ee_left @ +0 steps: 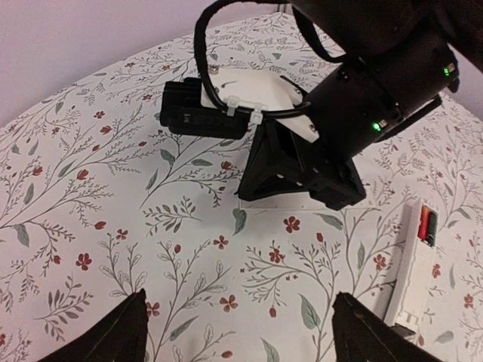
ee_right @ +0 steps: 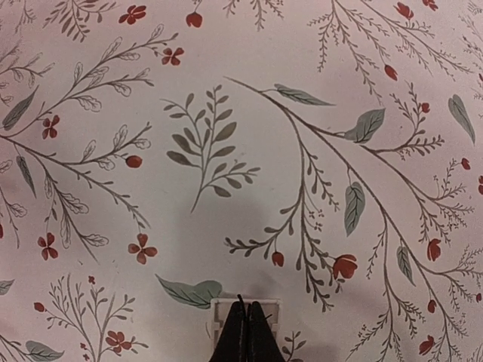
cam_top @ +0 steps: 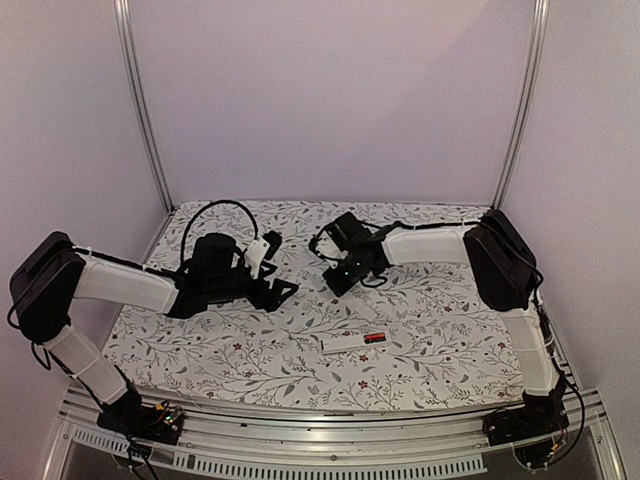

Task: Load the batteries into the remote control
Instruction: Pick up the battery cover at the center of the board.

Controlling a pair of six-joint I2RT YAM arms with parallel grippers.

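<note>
Well apart, remote control (cam_top: 353, 342), closed right fingers (ee_right: 235, 343)

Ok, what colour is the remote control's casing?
The remote control is plain white; the left wrist view shows it best.

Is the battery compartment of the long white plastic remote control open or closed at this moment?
Open. The red-orange and black batteries lie uncovered and plainly visible inside one end of the slim white plastic remote control.

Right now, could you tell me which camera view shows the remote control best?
The left wrist view: the remote control lies close, its open battery bay showing. Top external shows it whole but small; the right wrist view lacks it.
</note>
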